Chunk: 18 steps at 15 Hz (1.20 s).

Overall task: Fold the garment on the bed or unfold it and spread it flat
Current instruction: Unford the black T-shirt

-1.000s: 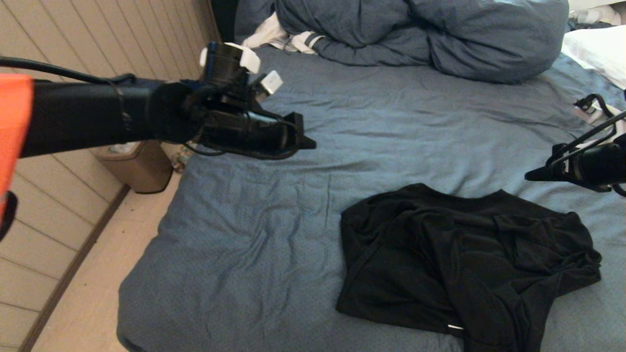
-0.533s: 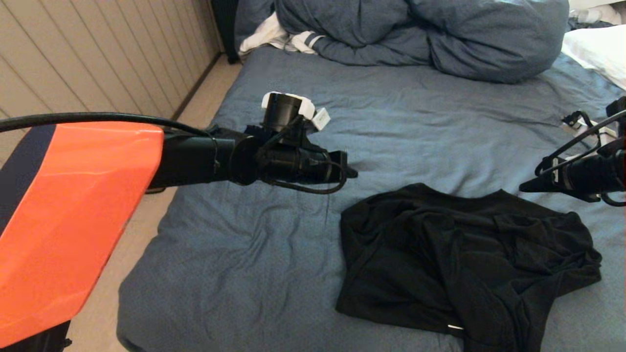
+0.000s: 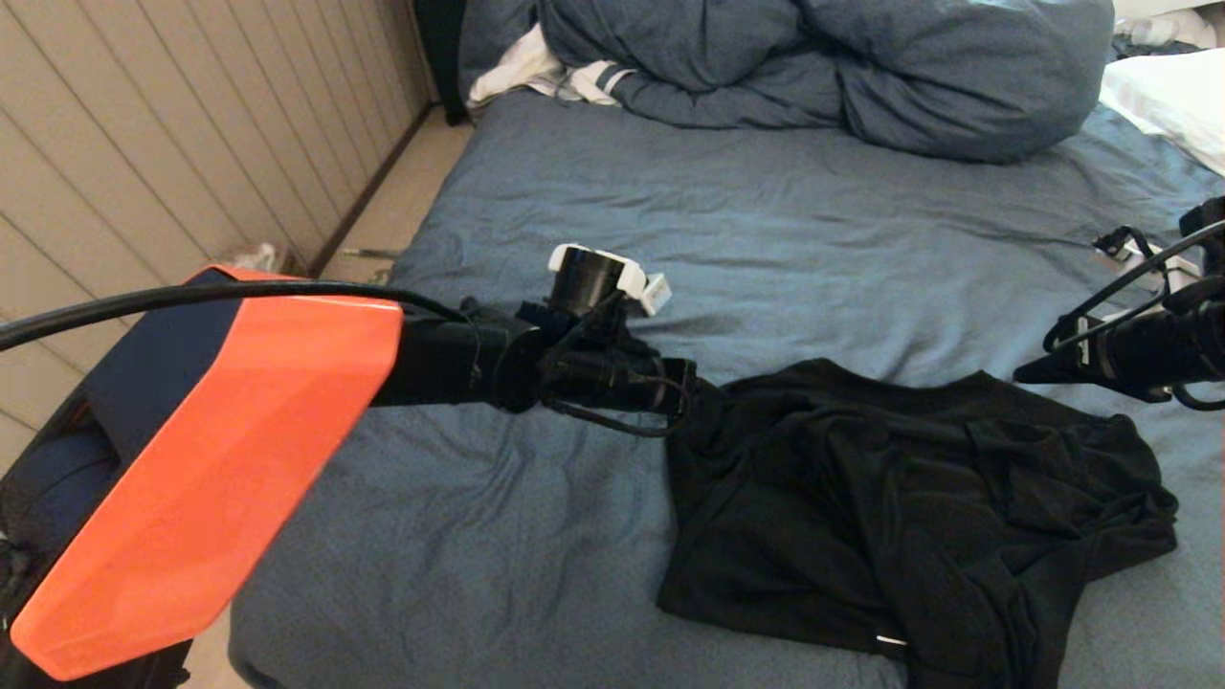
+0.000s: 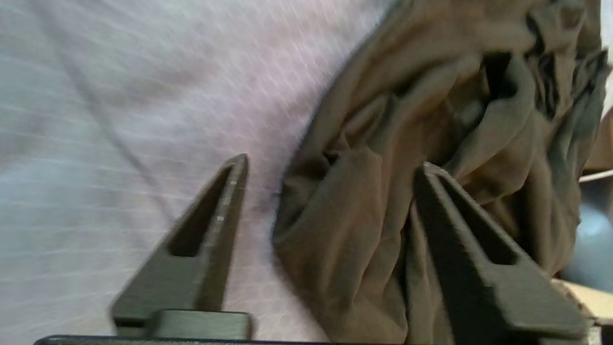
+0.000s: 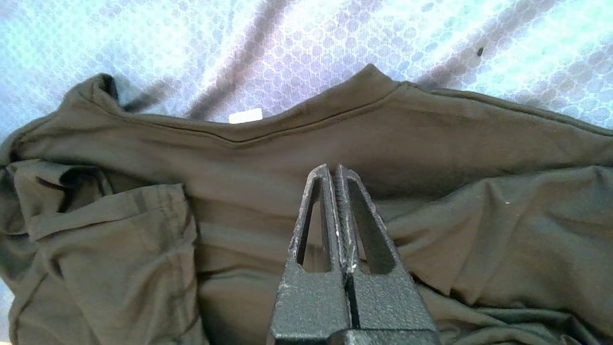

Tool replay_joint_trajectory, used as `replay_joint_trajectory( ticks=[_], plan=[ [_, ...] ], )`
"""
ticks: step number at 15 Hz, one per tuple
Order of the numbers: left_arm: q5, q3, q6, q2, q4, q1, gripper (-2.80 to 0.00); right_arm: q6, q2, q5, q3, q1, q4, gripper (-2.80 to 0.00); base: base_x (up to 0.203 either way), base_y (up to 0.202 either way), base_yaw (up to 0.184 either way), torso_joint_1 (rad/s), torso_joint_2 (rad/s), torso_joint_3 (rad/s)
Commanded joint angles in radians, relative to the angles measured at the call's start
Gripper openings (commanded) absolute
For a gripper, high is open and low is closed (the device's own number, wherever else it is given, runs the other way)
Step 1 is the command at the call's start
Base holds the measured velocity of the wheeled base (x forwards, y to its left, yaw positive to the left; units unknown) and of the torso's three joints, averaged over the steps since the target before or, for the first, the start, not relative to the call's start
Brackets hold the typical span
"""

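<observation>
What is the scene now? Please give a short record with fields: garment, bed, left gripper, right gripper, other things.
garment: crumpled black short-sleeved T-shirt, plain side up, on the bed
bed: wrinkled slate-blue sheet
left gripper: open, at the shirt's left edge, one finger over the cloth, one over the sheet
right gripper: shut, empty, above the collar area
other things: bulky blue duvet, white pillow at the far end

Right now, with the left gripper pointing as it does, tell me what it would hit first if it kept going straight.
The black T-shirt. The left gripper is open and aimed at the shirt's bunched far-left edge, one finger over the cloth and the other over the blue sheet. It would likely meet that crumpled edge first, though how far off it is remains unclear.
</observation>
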Motion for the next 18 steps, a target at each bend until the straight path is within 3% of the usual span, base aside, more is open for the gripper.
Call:
replay_joint_trajectory(
  ticks=[1,6,7,14,18],
  plan=[
    [-0.003,0.048,0.000,0.003,-0.019,-0.018,0.00,-0.002,0.004,0.005,0.002,-0.005,0.003,-2.80,0.000,0.000,0.000,0.000,0.00,0.000],
    [-0.003,0.145,0.014,0.009,-0.098,-0.061,0.00,-0.002,-0.001,0.016,0.015,-0.007,0.002,-2.80,0.000,0.000,0.000,0.000,0.00,0.000],
    [0.002,0.148,0.016,0.012,-0.102,-0.061,-2.80,-0.002,-0.002,0.016,0.016,-0.007,0.002,-2.80,0.000,0.000,0.000,0.000,0.00,0.000],
    [-0.001,0.131,0.004,0.015,-0.105,-0.061,-2.80,-0.002,-0.007,0.016,0.022,-0.019,-0.002,-2.80,0.000,0.000,0.000,0.000,0.00,0.000],
    [0.003,0.122,0.003,-0.006,-0.105,-0.011,-2.80,-0.002,-0.013,0.016,0.019,-0.025,-0.004,-2.80,0.000,0.000,0.000,0.000,0.00,0.000]
  ],
)
